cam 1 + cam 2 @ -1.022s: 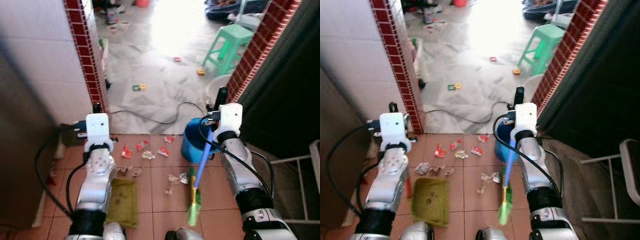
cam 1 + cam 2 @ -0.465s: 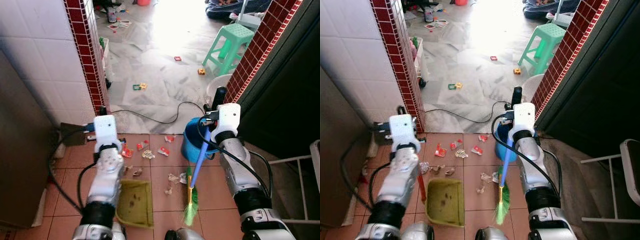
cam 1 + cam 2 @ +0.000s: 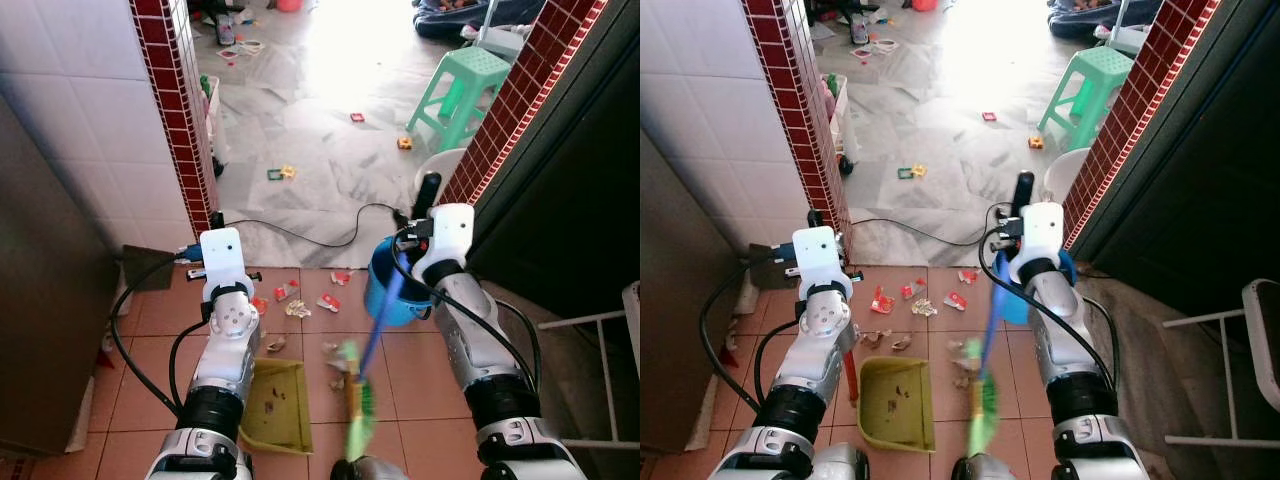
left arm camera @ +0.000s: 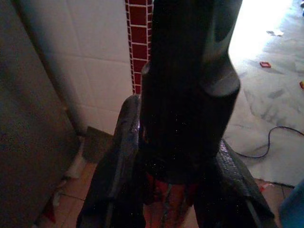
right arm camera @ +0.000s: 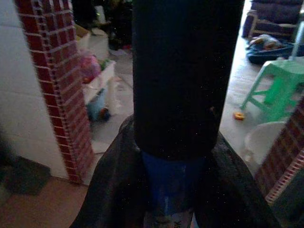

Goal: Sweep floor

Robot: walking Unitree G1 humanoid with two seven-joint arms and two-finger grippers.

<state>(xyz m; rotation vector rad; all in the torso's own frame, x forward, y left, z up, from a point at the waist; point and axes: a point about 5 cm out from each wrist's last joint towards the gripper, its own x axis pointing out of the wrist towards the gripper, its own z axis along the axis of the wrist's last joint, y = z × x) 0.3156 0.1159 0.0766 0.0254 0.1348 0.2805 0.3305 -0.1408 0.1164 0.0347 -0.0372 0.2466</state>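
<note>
Broom and dustpan both in hand over tiled floor.
Right gripper (image 5: 183,199) clamped on blue broom (image 3: 368,345) handle, green bristles at 6 o'clock; left gripper (image 4: 173,199) closed on red handle of yellow-green dustpan (image 3: 898,403), at 9 o'clock of bristles. Scraps (image 3: 915,297) at 12 o'clock; blue bucket (image 3: 392,295) at 1 o'clock.

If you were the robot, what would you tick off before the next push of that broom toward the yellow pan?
1. Broom gripped in right hand: ok, blue handle sits between the fingers in the right wrist view.
2. Dustpan held by left hand: ok, red handle between the fingers in the left wrist view.
3. Pan mouth flat on the tiles: cannot tell.
4. Bristles beside the pan: ok.
5. Scraps beyond the pan gathered: not ok.
6. Black cable out of the broom's way: ok, it lies past the scraps.
</note>
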